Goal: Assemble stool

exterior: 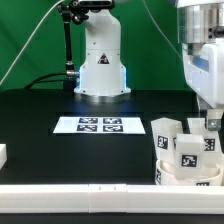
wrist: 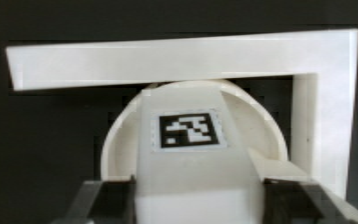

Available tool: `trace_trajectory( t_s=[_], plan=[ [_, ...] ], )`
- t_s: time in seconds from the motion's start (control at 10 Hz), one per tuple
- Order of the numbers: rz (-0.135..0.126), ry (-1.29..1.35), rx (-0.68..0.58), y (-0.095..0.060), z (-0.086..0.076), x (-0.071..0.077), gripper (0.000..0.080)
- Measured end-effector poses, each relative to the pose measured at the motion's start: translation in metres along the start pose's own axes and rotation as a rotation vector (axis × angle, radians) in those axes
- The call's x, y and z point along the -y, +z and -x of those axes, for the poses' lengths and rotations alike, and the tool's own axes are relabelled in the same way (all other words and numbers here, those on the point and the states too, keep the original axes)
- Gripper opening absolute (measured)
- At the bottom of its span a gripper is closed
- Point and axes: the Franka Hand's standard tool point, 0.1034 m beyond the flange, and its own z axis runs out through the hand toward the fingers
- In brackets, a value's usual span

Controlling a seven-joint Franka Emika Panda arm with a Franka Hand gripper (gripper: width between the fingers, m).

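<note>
The stool parts stand at the exterior view's right, near the front. The round white seat (exterior: 190,176) lies flat with tagged white legs (exterior: 187,151) upright on or against it, and another leg (exterior: 164,133) just behind. My gripper (exterior: 212,126) comes down from above onto this cluster. In the wrist view a flat-sided white leg (wrist: 194,150) with a square tag fills the space between my fingers (wrist: 101,203), and both pads press against its sides. My gripper (wrist: 194,205) is shut on this leg. How the leg meets the seat is hidden.
The marker board (exterior: 100,125) lies mid-table before the robot base (exterior: 100,60). A long white border rail (exterior: 80,188) runs along the front, and its corner (wrist: 176,60) shows behind the held leg. A small white piece (exterior: 3,153) sits at the exterior view's left edge.
</note>
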Motion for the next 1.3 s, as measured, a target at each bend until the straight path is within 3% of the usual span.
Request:
trace_trajectory(
  t_s=[0.3, 1.2, 1.3],
  plan=[
    [-0.008, 0.21, 0.009, 0.0001, 0.0039, 0.0001, 0.0337],
    [-0.007, 0.213, 0.049, -0.0002, 0.0105, -0.0002, 0.0345],
    [0.011, 0.154, 0.053, -0.0052, 0.0082, 0.0027, 0.0514]
  ],
)
